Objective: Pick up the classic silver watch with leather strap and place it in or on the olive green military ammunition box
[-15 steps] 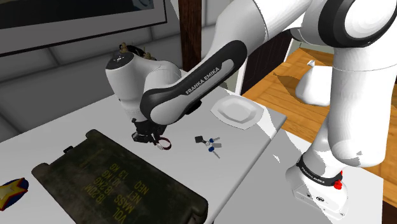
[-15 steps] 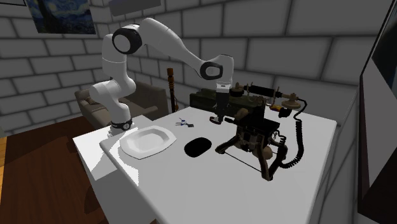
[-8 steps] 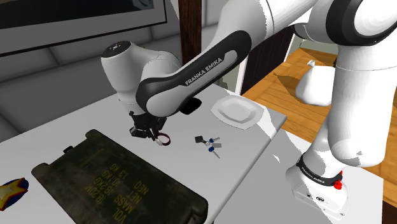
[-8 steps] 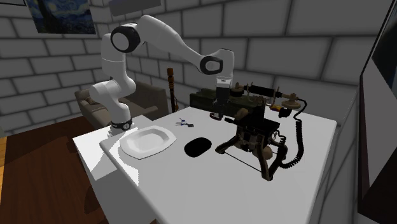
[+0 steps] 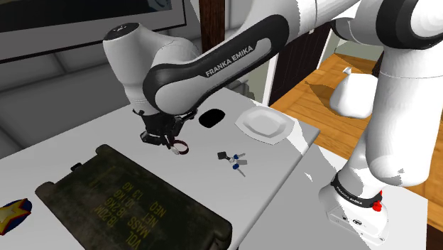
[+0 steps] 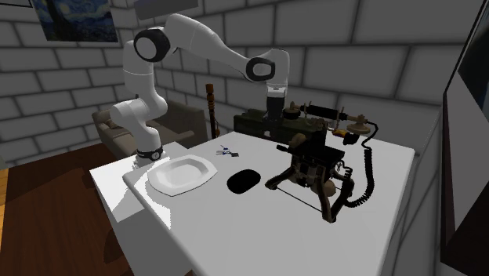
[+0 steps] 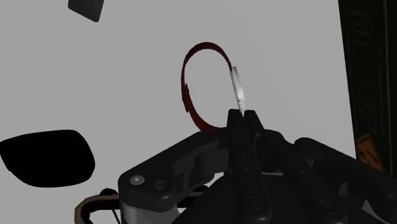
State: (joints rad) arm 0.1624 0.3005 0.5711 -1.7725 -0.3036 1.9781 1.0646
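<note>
My gripper (image 5: 167, 139) is shut on the watch (image 5: 179, 148), which hangs just off the table between the ammunition box and the keys. In the wrist view the fingertips (image 7: 245, 119) clasp the silver case (image 7: 237, 89), and the dark red strap (image 7: 185, 89) loops out beyond them over the bare white tabletop. The dark olive ammunition box (image 5: 135, 200) lies flat with its yellow-lettered lid closed, towards the shoulder view's lower left of the gripper; its edge (image 7: 372, 76) runs beside the hand. In the second exterior view the gripper (image 6: 273, 135) hangs just in front of the box (image 6: 249, 123).
A bunch of keys (image 5: 233, 160), a white plate (image 5: 265, 124) and a black oval object (image 5: 210, 118) lie on the table towards the shoulder view's right. An antique telephone (image 6: 317, 163) with a coiled cord stands near the box. A colourful object (image 5: 13, 214) lies at the left edge.
The gripper has risen and drifted towards the shoulder view's upper left with the watch in it, lifting the watch off the table. Nothing else moved.
</note>
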